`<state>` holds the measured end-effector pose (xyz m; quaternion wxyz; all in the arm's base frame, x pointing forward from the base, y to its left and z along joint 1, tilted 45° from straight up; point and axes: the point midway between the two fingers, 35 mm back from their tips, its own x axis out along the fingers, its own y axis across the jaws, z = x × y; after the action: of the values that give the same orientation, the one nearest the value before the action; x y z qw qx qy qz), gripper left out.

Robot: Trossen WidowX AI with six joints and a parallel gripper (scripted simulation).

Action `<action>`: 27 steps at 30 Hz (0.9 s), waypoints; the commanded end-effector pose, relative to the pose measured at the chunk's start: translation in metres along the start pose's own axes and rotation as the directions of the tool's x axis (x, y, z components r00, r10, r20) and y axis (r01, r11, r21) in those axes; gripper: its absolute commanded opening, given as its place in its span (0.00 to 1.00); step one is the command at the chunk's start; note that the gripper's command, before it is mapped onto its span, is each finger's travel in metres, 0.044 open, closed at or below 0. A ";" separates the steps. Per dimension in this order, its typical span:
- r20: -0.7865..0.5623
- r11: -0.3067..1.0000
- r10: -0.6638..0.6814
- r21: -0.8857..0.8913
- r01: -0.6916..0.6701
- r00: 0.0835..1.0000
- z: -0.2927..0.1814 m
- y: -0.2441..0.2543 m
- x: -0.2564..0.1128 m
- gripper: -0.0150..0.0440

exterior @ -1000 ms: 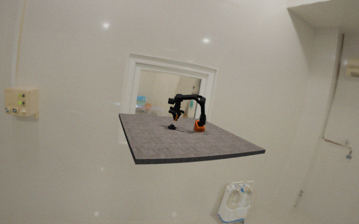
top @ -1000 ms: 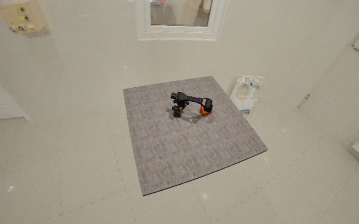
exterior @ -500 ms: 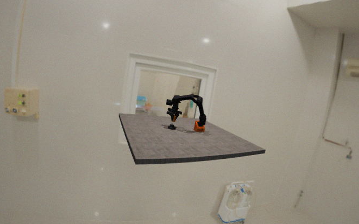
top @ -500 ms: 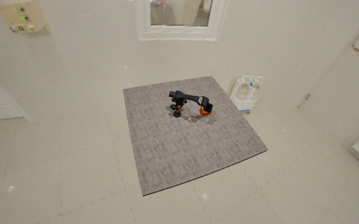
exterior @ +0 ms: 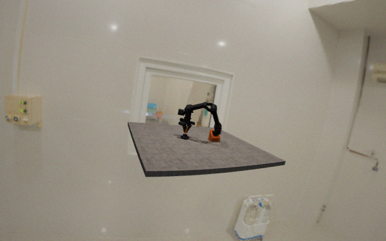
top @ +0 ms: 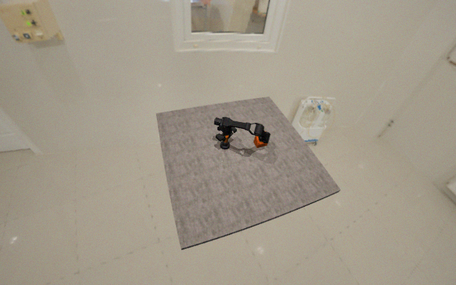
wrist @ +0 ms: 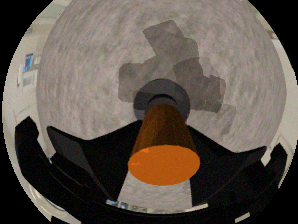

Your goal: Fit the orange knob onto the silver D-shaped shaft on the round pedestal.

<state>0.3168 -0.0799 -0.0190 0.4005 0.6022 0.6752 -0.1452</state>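
Note:
The orange knob (top: pixel 226 139) (exterior: pixel 186 129) (wrist: pixel 164 165) is between the fingers of my gripper (top: pixel 226 138) (exterior: pixel 186 128) (wrist: pixel 163 127), which is shut on it. The knob is slightly tilted in the exterior view. It hangs just above the dark round pedestal (top: pixel 224 146) (exterior: pixel 184 137) (wrist: pixel 162 87). In the wrist view the knob's lower end overlaps the pedestal's near part. The silver shaft is hidden behind the knob there, and its flat side cannot be made out in any view. The knob's hole is hidden underneath.
The arm's orange base block (top: pixel 260 142) (exterior: pixel 214 136) stands right of the pedestal in the top and exterior views. Both stand on a square grey table (top: pixel 244 191) (exterior: pixel 200 158) with free edges. The arm's shadow (top: pixel 246 151) (wrist: pixel 167 42) falls around the pedestal.

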 end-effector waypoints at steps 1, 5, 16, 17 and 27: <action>0.000 1.000 0.006 0.007 -0.006 1.000 0.000 0.000 0.004 0.25; 0.000 1.000 0.006 0.001 -0.006 1.000 0.001 0.001 0.000 0.25; 0.000 1.000 0.006 0.001 -0.006 1.000 0.001 0.002 0.003 0.25; 0.000 1.000 0.006 0.001 -0.006 1.000 0.000 0.002 0.004 0.25; 0.000 1.000 0.006 0.001 -0.006 1.000 -0.001 0.000 0.004 0.25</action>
<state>0.3171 -0.0770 -0.0212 0.4034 0.6019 0.6740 -0.1438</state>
